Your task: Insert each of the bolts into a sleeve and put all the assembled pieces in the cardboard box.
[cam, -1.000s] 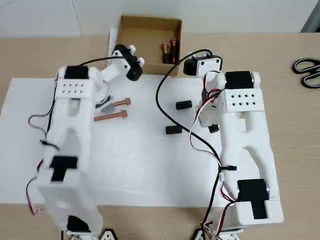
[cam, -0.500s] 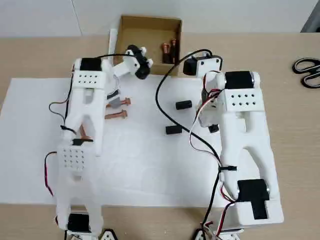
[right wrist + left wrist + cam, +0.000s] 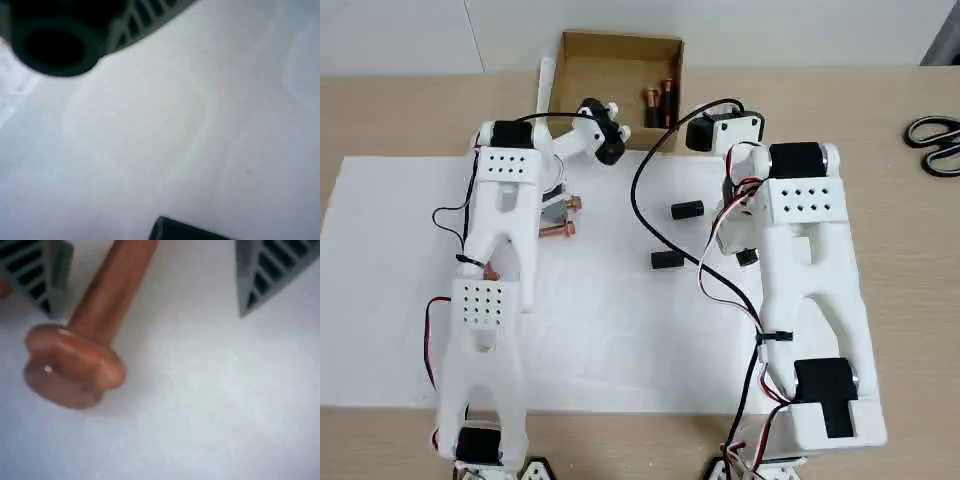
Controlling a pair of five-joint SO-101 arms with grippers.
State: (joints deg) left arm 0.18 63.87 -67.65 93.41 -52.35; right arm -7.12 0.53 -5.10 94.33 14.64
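Three copper bolts lie on the white sheet, two of them one [image 3: 566, 205] just behind the other [image 3: 558, 229]. My left gripper [image 3: 146, 310] is open and low over them, its grey fingers [image 3: 42, 277] straddling the shaft of one bolt [image 3: 75, 365] without closing on it. My right gripper [image 3: 744, 246] is shut on a black sleeve [image 3: 52, 45], whose bore faces the wrist camera. Two loose black sleeves [image 3: 687, 210] [image 3: 667, 260] lie left of it. The cardboard box [image 3: 582, 62] at the back holds assembled copper pieces [image 3: 658, 100].
The white sheet [image 3: 620, 340] covers most of the wooden table and is bare in front. Scissors [image 3: 935, 140] lie at the far right. A black cable [image 3: 645, 190] loops from the right arm over the sheet near the sleeves.
The left arm has stretched forward and swung right, bringing its gripper down over two of the bolts. The right arm has stayed still with its sleeve.
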